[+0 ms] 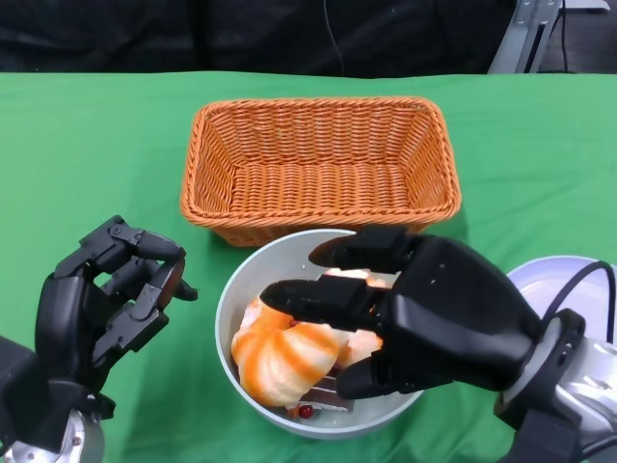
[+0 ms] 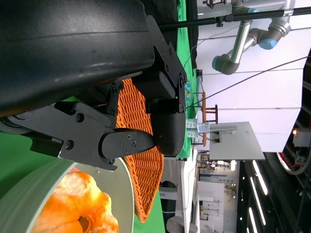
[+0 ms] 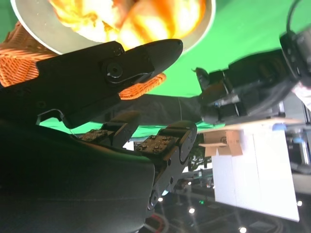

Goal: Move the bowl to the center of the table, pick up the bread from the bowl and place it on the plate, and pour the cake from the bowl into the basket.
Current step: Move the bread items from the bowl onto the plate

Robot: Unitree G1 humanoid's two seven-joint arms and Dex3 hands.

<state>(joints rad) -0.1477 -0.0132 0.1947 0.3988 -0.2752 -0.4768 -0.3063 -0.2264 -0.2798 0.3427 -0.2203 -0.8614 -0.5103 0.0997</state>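
Over the bowl (image 1: 241, 289), right hand (image 1: 424, 309) spreads fingers.

The right robot hand (image 1: 424, 309) covers a good chunk of the bowl (image 1: 236, 289), so the cake (image 1: 323, 394) barely peeks out. Plate (image 1: 569, 275) is cut off at the right edge.

bread (image 1: 282, 362) in bowl (image 1: 236, 289) | basket (image 1: 318, 166) behind | plate (image 1: 559, 280) right
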